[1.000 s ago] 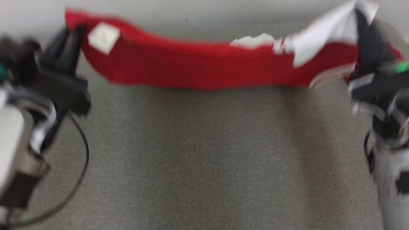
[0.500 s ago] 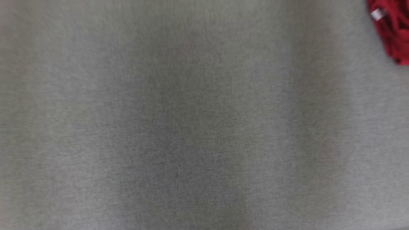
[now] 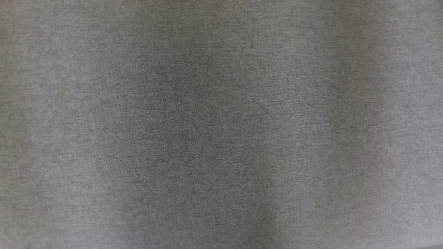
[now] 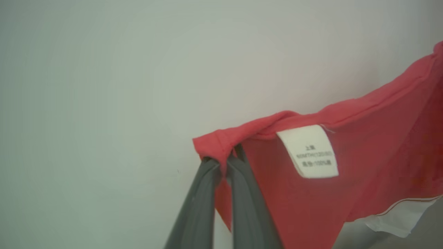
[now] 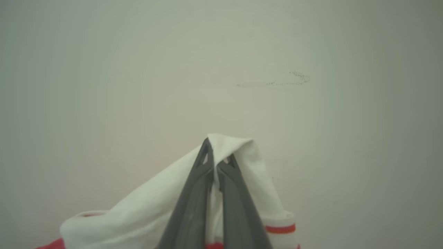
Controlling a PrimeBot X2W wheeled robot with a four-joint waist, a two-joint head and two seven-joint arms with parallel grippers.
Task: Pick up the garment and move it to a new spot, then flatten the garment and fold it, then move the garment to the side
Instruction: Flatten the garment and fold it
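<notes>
**Garment held aloft between two grippers.** Head view: a grey woven cloth surface [image 3: 221, 124] spans the frame. A second earlier this view held both grippers with the garment stretched between them, and half a second earlier a red scrap at the upper right. The whole picture has shifted, so the camera has swung, and the garment has moved too. Left wrist view: the left gripper [image 4: 224, 162], its long dark fingers pressed together, clamps a hemmed corner of the red jersey garment with white trim [image 4: 380, 155]. The garment runs up and to the right from the grip, in the air before a pale plain wall [image 4: 104, 86]. A white sewn-in care label [image 4: 308, 151] lies just beside the grip. Right wrist view: the right gripper [image 5: 216, 155], fingers likewise together, pinches a white fold of the garment, and a white ribbed cuff with a red stripe [image 5: 281, 228] droops beside the fingers. Judgement: the lift is made and the carry to a new spot is in hand, while flattening, folding and setting aside remain. The fabric looks thin and limp, draping from each grip
</notes>
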